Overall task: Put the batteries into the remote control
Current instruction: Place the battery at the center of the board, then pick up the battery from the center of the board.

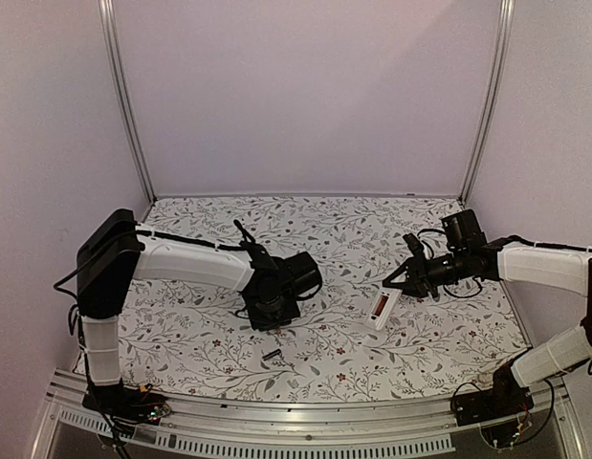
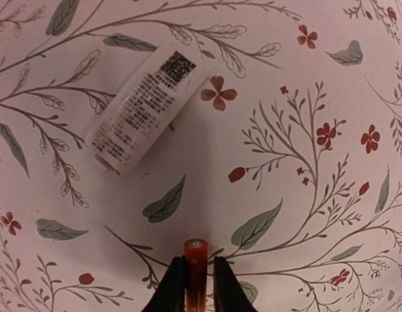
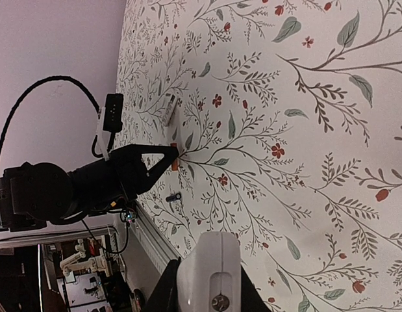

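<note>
I read left gripper opening around the light, probably slick orange battery sidewise, right gripper clamping the rigid remote control endwise.

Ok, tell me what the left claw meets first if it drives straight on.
Probably the floral table surface: the left claw points down at it, opening around the orange battery. The white labelled piece lies aside, out of line.
</note>
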You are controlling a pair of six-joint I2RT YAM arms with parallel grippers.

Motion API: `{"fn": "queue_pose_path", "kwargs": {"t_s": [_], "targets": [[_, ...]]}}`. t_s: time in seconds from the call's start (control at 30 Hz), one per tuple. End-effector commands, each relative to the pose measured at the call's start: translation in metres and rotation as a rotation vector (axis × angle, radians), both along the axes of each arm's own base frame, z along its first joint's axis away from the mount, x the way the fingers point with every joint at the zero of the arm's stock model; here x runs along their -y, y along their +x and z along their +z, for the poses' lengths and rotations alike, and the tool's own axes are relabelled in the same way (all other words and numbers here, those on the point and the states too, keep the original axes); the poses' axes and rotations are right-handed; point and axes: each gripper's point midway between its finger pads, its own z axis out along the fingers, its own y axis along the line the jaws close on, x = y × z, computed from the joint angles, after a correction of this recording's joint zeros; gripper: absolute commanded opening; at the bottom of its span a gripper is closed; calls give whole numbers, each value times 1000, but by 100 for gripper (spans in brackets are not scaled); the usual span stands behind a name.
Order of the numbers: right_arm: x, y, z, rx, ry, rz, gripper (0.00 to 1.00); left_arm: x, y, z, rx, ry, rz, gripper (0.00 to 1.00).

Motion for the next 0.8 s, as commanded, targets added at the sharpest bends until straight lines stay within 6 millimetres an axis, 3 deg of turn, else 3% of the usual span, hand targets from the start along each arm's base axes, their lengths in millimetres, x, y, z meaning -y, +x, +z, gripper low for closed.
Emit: {"fn": "queue_pose_path", "kwargs": {"t_s": [0.0,0.13,0.2,0.23,0.37,0.4,0.47,0.63,0.7,0.77], "targets": [[0,5,5,10,6,5,0,-9,4,-2,-32,2,16,29],[2,5,6,13,7,4,0,-13,5,12,-20,-15,-51,41],[2,6,6,15,9,5,0,-8,15,30,39,-32,-167,44],[2,6,7,16,10,6,0,-5,21,44,86,-34,-250,44],[2,5,9,26,17,14,0,15,37,105,302,17,-717,75],[3,5,10,32,18,13,0,22,35,116,341,12,-861,83],[3,5,12,41,21,15,0,37,17,130,378,-85,-1140,88],[4,5,13,47,27,18,0,13,22,127,400,148,-1489,89],[3,4,13,46,31,22,0,7,31,123,431,139,-1541,99],[3,4,14,46,35,26,0,1,31,117,430,112,-1644,100]]}}
